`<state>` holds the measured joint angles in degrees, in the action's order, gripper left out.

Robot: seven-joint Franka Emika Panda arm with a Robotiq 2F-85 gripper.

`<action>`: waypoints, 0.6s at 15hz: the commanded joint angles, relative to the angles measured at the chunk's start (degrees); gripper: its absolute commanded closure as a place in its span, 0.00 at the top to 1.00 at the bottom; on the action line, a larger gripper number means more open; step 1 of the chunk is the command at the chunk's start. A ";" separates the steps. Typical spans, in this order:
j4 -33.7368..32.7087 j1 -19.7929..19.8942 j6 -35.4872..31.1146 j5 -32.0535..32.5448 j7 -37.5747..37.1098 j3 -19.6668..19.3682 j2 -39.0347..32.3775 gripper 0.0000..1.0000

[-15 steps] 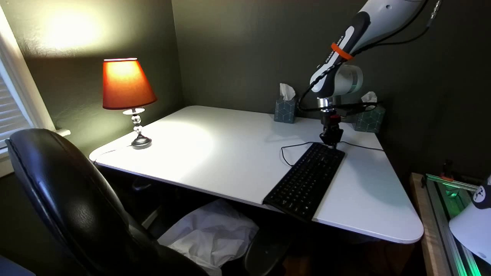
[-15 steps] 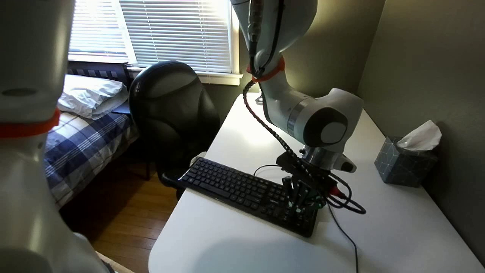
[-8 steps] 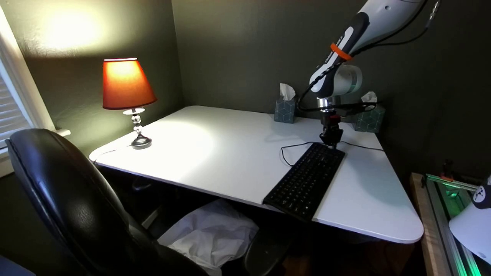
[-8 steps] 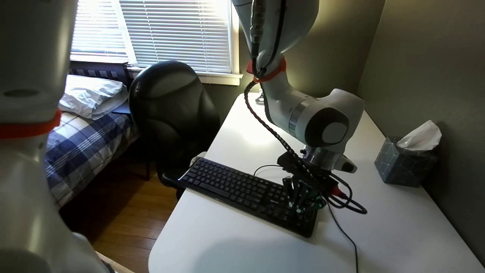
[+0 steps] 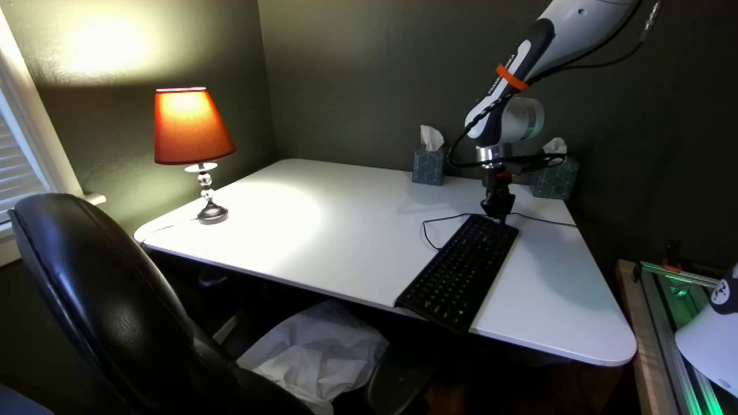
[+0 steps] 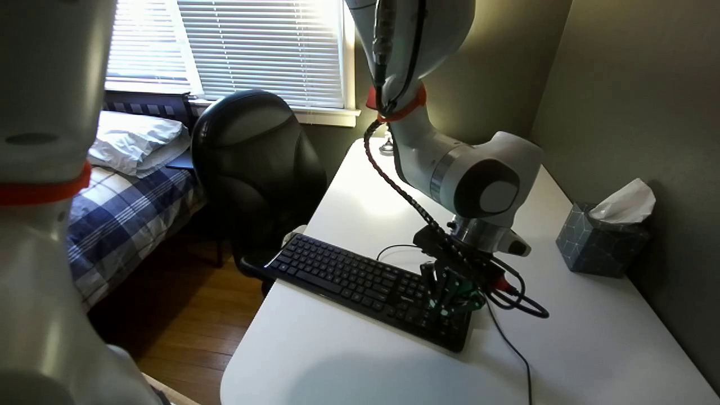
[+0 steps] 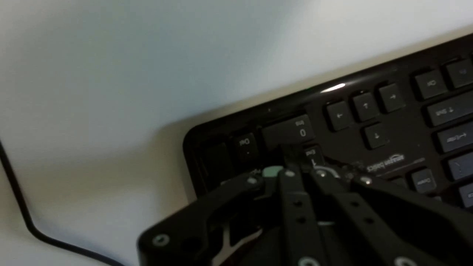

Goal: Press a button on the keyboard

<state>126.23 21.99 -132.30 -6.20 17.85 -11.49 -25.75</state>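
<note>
The long black keyboard lies flat on the white table and shows in both exterior views [image 5: 461, 276] [image 6: 343, 273] and in the wrist view [image 7: 406, 142]. Its near end in an exterior view pokes slightly past the table edge. My gripper [image 5: 500, 220] points down at the number pad end; it also shows in an exterior view [image 6: 440, 315]. In the wrist view the gripper [image 7: 295, 155] is shut with nothing seen between its fingers. The fingertips are over the keys beside the 0 and 1 keys and partly cover them. Whether a key is pressed down cannot be told.
A thin black cable [image 6: 509, 340] runs over the table behind the gripper. Tissue boxes [image 5: 428, 167] [image 5: 554, 180] stand at the back of the white table [image 5: 357, 230]. A lit lamp [image 5: 193, 129] stands at the far corner. A black chair [image 5: 109, 300] is at the table's edge.
The arm has shifted only very slightly. The shut gripper stays over the same end of the keyboard, and the keyboard has not moved.
</note>
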 commanded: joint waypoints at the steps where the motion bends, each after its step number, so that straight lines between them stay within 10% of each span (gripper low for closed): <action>1: 0.48 1.12 1.08 -0.75 2.05 0.57 1.15 0.00; 9: 2.12 1.69 0.59 -0.72 3.92 0.32 3.78 0.00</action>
<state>126.44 22.85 -132.30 -6.20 19.94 -11.51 -24.34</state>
